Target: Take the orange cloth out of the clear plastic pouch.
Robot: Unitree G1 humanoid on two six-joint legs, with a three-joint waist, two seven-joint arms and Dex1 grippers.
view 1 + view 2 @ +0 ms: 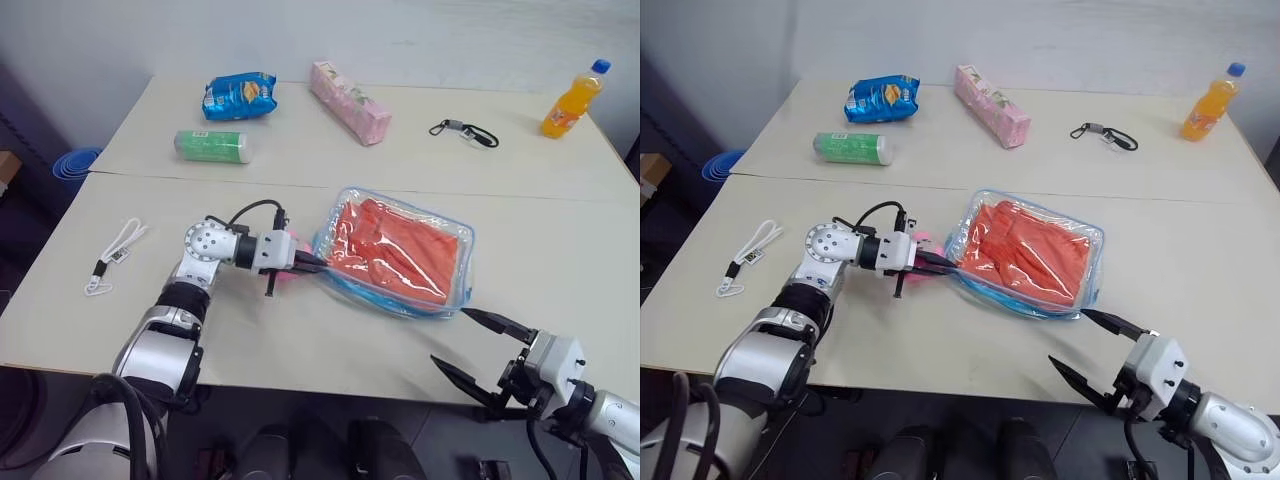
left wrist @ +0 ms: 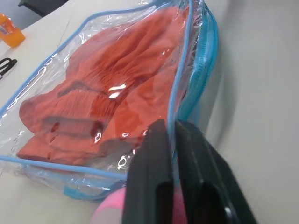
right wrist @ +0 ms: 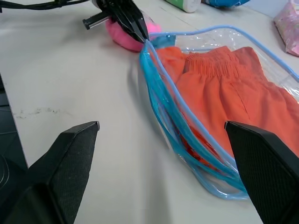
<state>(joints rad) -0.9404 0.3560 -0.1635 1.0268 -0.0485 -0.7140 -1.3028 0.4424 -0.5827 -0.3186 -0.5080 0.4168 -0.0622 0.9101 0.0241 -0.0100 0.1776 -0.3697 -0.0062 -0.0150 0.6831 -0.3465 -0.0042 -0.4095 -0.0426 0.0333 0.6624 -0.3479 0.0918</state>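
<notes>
Our left gripper (image 1: 308,264) is clamped on the pouch (image 1: 452,240) edge at its left end. The cloth (image 1: 395,250) lies inside, near the table's (image 1: 300,330) middle. Our right gripper (image 1: 480,350), fingers apart, waits just off the pouch's near-right corner.

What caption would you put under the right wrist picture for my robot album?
The left hand pinches the clear pouch's blue edge; the orange cloth is inside, the open right hand nearby.
</notes>
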